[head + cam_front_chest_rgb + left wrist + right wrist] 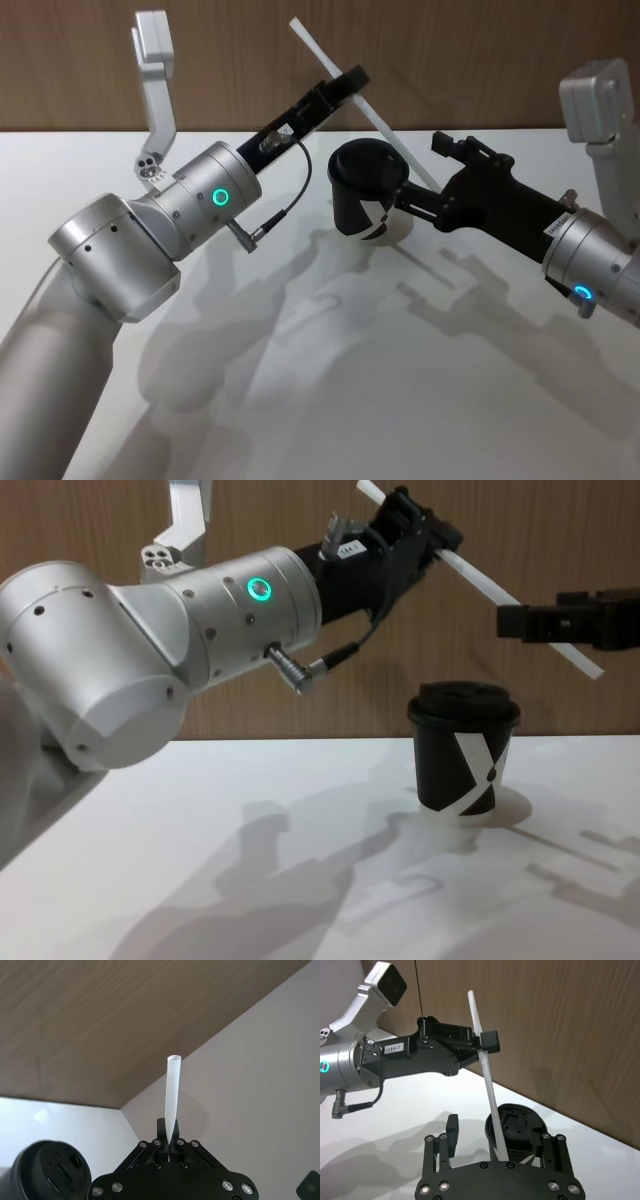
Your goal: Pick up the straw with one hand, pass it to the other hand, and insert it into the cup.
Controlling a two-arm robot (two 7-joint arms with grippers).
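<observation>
**Straw held aloft over a lidded cup, between two pincers**

The left pincer [435, 535], on the silver arm with the glowing green ring [259, 588], is clamped on the upper part of the straw [480, 580] and holds the white tube tilted in the air above the counter [400, 380]. From its top end the straw slopes down toward the robot's right. In the head view it crosses over the right side of the cup [462, 755]. In the chest view its lower end hangs higher than the lid [463, 702] and off to the right, clear of it.

The right pincer [420, 170] reaches in from the right at the height of that lower end. Its fingers [451, 1132] stand wide apart, one on each side of the straw, and the right wrist view shows a gap between the tube and each finger.

The cup, black with a white X-like mark and a white base rim, stands upright on the white counter below both pincers, in front of the wood-panelled wall [480, 60]. Its black lid is pressed on, so what it holds cannot be told, and the straw is wholly outside it
</observation>
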